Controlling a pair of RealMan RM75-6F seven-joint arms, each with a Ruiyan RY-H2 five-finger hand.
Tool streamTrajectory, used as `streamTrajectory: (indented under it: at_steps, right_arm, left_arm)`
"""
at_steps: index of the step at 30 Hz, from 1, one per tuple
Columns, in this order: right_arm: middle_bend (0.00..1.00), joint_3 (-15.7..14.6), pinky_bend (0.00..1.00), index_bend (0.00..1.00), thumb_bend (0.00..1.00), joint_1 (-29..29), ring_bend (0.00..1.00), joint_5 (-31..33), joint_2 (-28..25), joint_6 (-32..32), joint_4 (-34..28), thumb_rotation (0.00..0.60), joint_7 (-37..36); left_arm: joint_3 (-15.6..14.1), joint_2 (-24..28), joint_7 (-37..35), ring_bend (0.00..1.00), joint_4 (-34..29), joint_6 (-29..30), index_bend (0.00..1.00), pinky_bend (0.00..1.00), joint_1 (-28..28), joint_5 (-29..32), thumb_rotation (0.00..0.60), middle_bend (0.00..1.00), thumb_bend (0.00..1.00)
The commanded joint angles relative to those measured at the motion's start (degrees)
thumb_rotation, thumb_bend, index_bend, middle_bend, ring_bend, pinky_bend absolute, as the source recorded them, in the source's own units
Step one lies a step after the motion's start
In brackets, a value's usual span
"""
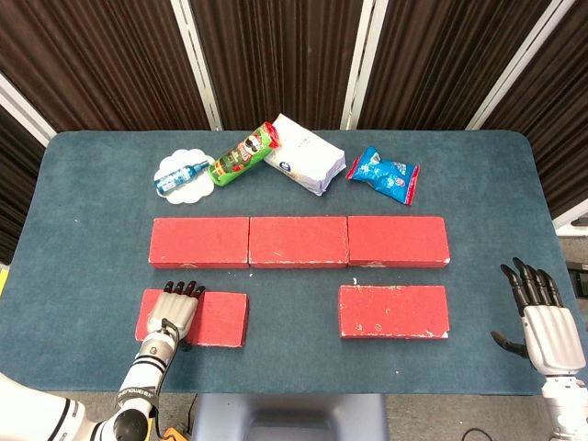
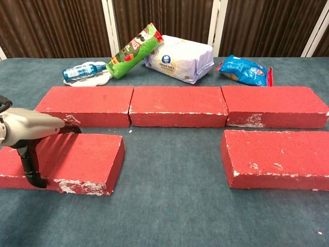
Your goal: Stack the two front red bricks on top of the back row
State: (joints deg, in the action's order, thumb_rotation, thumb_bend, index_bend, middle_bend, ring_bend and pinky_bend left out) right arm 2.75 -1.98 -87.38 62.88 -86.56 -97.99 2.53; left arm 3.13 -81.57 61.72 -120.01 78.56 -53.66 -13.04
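Red front-left brick (image 1: 213, 318) lies crosswise under my left hand (image 1: 176, 312), fingers (image 1: 184, 290) clasping it; the back row (image 1: 299, 242) sits just beyond. My right hand (image 1: 546, 322) hangs spread, well apart.

blue bottle (image 1: 183, 174) on white doily (image 1: 189, 186), green can (image 1: 244, 155), white bag (image 1: 304, 154), blue snack packet (image 1: 385, 174)

The blue table (image 1: 83, 230) bears 5 red bricks (image 1: 299, 241), snack bags (image 1: 384, 174) and a small bottle (image 1: 182, 174).
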Motion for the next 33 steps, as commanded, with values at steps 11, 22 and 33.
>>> streamTrajectory:
  at_steps: [11, 22, 33]
  right_arm:
    - [0.03, 0.0, 0.00, 0.14, 0.00, 0.0, 0.00, 0.2, 0.2, 0.1, 0.0, 0.600, 0.2]
    - [0.03, 0.2, 0.00, 0.14, 0.00, 0.1, 0.00, 0.3, 0.5, -0.3, 0.0, 0.600, 0.4]
    - [0.03, 0.2, 0.00, 0.14, 0.00, 0.0, 0.00, 0.2, 0.2, 0.0, -0.1, 0.600, -0.2]
  left_arm:
    - [-0.6, 0.3, -0.3, 0.00, 0.2, 0.3, 0.00, 0.09, -0.3, 0.1, 0.600, 0.11, 0.00]
    - [-0.4, 2.1, -0.8, 0.00, -1.2, 1.4, 0.02, 0.09, -0.4, -0.6, 0.600, 0.18, 0.19]
    - [3.6, 10.8, 2.2, 0.00, -10.0, 8.2, 0.02, 0.09, -2.6, 1.4, 0.600, 0.17, 0.19]
